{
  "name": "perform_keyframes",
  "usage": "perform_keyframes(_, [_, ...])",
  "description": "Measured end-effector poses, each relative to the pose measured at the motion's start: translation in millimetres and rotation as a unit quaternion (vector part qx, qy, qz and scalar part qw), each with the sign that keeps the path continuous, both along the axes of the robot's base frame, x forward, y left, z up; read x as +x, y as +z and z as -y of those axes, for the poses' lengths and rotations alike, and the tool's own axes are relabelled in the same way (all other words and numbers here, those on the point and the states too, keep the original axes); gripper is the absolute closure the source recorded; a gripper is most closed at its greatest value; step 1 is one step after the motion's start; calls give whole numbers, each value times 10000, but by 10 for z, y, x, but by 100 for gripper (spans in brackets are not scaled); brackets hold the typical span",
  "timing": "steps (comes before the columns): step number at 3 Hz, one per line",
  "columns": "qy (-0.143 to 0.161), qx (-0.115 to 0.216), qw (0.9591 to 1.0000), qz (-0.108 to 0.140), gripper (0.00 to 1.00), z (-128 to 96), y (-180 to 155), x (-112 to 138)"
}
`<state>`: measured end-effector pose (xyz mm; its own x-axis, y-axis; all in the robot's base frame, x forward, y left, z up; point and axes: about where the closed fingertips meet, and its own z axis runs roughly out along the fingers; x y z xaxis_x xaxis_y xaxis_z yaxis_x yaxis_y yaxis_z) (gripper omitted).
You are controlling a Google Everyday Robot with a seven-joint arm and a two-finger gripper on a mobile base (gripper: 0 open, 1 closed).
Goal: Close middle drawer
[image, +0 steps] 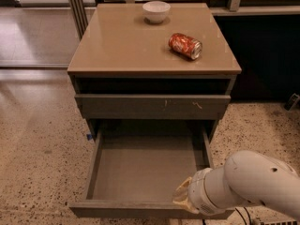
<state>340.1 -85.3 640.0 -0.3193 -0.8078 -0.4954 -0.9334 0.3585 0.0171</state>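
Office-like: terrazzo floor (pixel 37 172), metal partition frame (pixel 76 8); gripper (pixel 182 198) at middle drawer (pixel 145 172).

White arm (pixel 255 182), cream pincer (pixel 182 197) bottom right

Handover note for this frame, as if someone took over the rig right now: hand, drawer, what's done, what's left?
The hand is low at the right end of the middle drawer front edge; whether it touches is unclear.
The middle drawer is pulled far out, its grey inside bare.
The scratched drawer front above it is not the target.
Done: arm positioned at the drawer front.
Left: probably push the front straight back until it sits in the cabinet.
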Motion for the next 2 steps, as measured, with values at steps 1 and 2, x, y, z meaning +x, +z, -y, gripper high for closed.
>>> perform_keyframes(1, [7,51,10000,-24,100,-18,-67,-38])
perform_keyframes(2, [100,135,9997,-149,100,-132,-376,-127])
